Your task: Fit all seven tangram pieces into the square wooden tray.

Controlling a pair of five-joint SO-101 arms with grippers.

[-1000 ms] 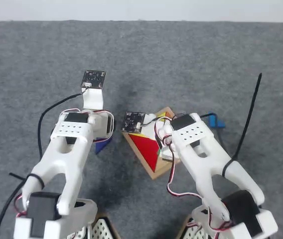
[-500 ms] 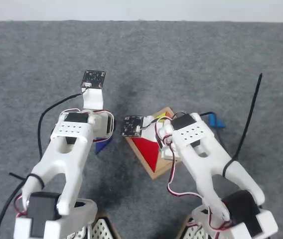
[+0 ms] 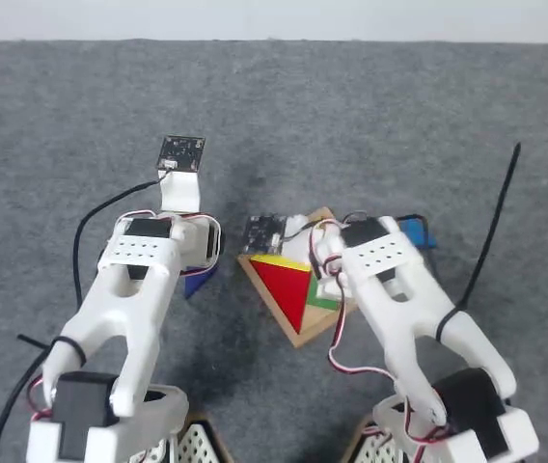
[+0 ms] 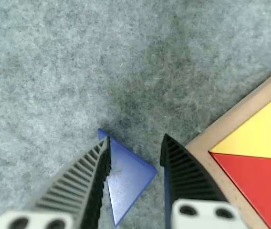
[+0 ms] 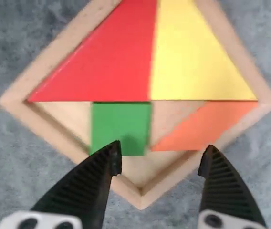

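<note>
Grey carpet (image 3: 351, 106); blue triangle (image 4: 126, 174) just outside wooden tray (image 4: 235, 119), left arm above.

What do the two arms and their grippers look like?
Both arms have white plastic shells with black motors. The left arm trails a black cable; the right arm carries looped red, white and black wires. The left gripper and right gripper have dark ribbed fingers.

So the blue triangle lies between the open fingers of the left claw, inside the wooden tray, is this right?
Not quite. The blue triangle lies between the open fingers of the left claw, but on the grey carpet outside the wooden tray, as the left wrist view shows.
</note>
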